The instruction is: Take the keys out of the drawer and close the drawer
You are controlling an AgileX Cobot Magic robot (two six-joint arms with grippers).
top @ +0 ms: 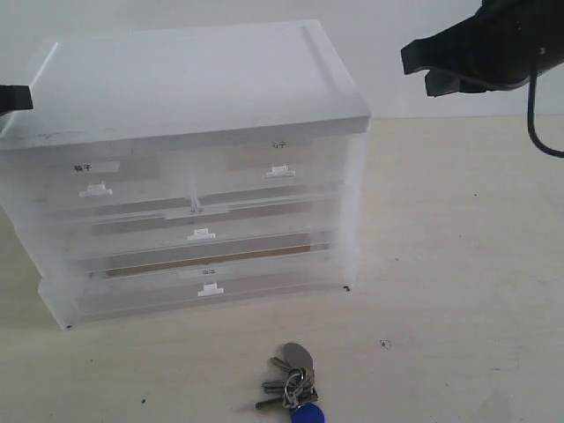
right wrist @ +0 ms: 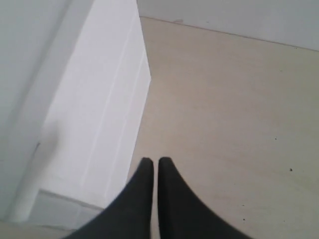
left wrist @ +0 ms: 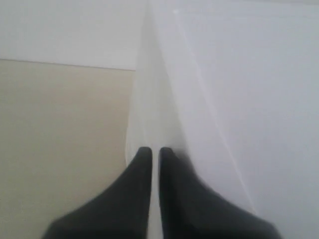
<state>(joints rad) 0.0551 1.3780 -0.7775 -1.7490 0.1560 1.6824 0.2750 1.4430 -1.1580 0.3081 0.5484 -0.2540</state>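
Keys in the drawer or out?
Out. The keys lie on the table, in front of the drawer unit, apart from it.

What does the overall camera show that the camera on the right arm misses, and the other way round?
Only the exterior view shows the keys lying on the table in front of the cabinet, and its drawer fronts with white handles, all looking pushed in. Only the right wrist view shows the right jaws close up, shut and empty. Both show the cabinet's white body and the pale table.
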